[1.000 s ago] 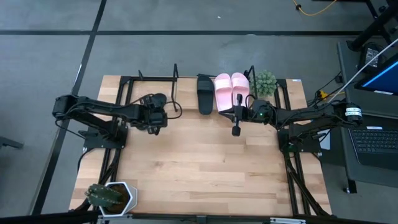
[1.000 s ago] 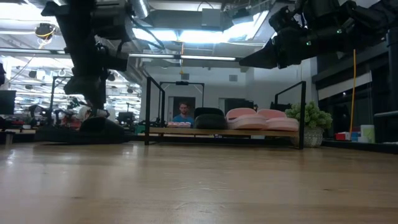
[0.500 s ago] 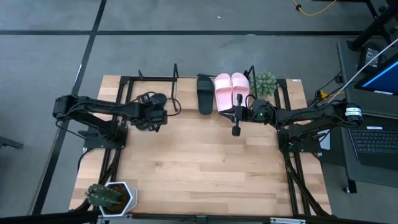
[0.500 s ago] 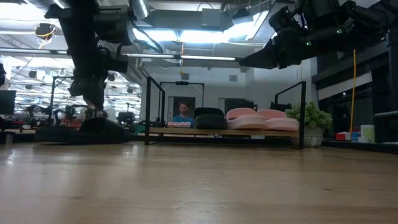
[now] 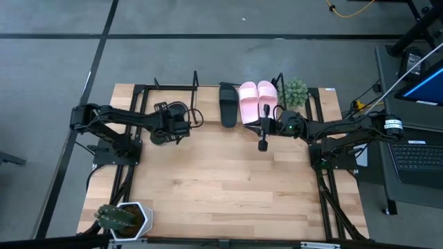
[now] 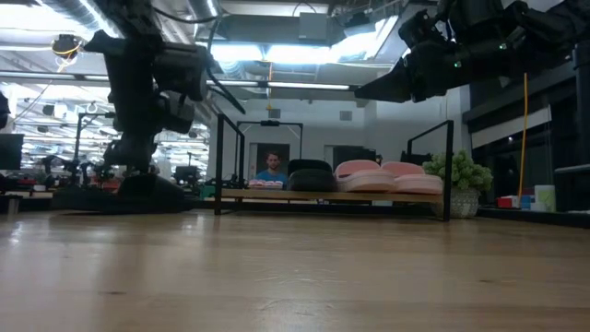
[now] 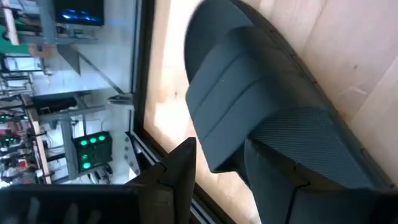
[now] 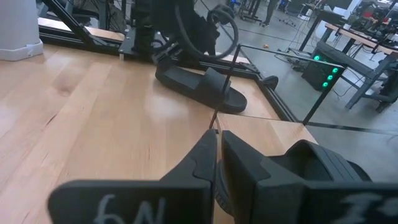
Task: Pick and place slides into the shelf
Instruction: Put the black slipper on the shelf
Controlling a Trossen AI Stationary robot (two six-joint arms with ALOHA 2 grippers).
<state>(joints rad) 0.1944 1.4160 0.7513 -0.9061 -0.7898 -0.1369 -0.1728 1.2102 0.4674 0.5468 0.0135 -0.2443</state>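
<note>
the shelf [image 5: 208, 88] stands at the far edge of the table [image 5: 221, 187] and serves as landmark; nearest the camera in the low view is bare wood; in front of the shelf's right half the right gripper [image 5: 263, 135] hangs above the table, its fingers [image 8: 208, 163] pressed together on nothing; to the shelf's left the left gripper [image 5: 165, 131] is down at a loose black slide [image 8: 199, 87] lying on the table beside the shelf's left end frame, fingers [image 7: 180, 171] spread with the slide's strap between them, not closed on it; on the shelf's board sit one black slide [image 5: 228, 104] and two pink slides [image 5: 257, 98], side by side toward the right end; just beyond the shelf's right end stands a small green plant [image 5: 296, 91].
</note>
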